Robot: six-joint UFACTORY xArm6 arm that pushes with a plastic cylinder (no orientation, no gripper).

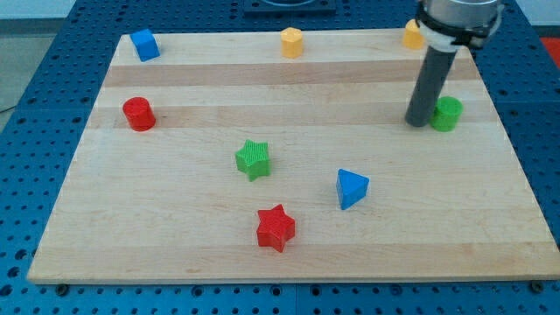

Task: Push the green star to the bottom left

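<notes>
The green star (253,159) lies on the wooden board (175,219), a little left of the middle. My tip (418,121) is far off at the view's right, touching or nearly touching the left side of a green cylinder (448,114). The rod rises from there to the view's top edge. The tip is well to the right of the green star and a little above it in the view.
A red star (276,227) sits below the green star. A blue triangle block (351,188) lies to its right. A red cylinder (138,114) is at the left. A blue cube (144,45), a yellow block (291,42) and another yellow block (412,35) line the top edge.
</notes>
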